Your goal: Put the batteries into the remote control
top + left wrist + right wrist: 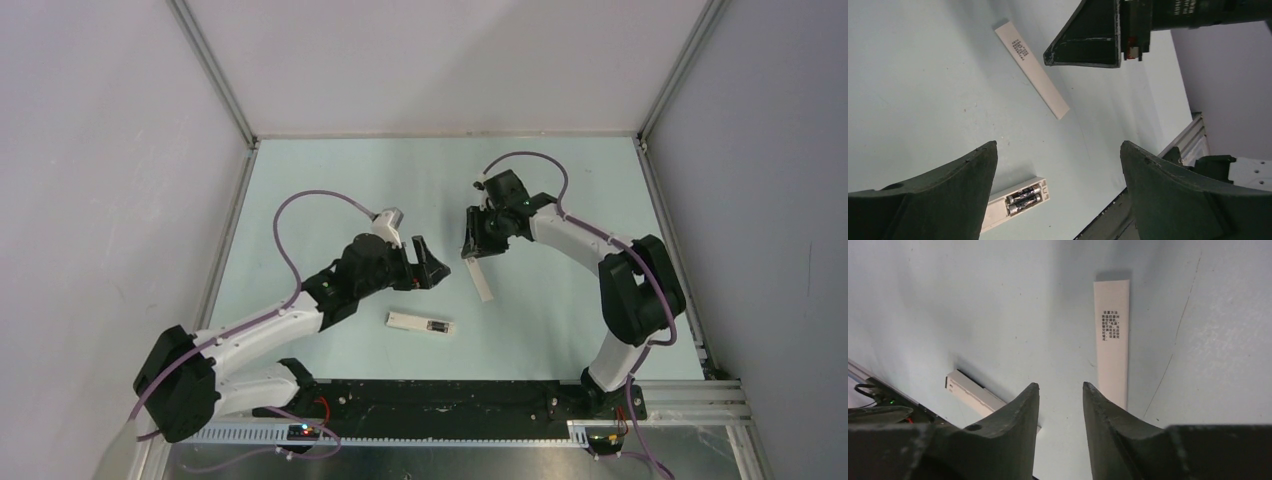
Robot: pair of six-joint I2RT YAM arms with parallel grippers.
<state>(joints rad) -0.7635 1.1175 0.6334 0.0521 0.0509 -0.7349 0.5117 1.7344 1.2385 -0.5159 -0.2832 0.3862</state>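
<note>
Pale green table between plain grey walls.

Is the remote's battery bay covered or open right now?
Open. In the left wrist view both batteries sit exposed in the remote control; the white cover lies apart on the table.

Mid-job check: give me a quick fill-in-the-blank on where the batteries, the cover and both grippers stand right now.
1. The remote control lies on the table with ___ batteries seated in its uncovered compartment.
2. The loose white cover lies flat on the table by the right gripper, which holds ___.
3. The left gripper is empty, its jaws wide ___.

Missing words: two; nothing; open.
</note>
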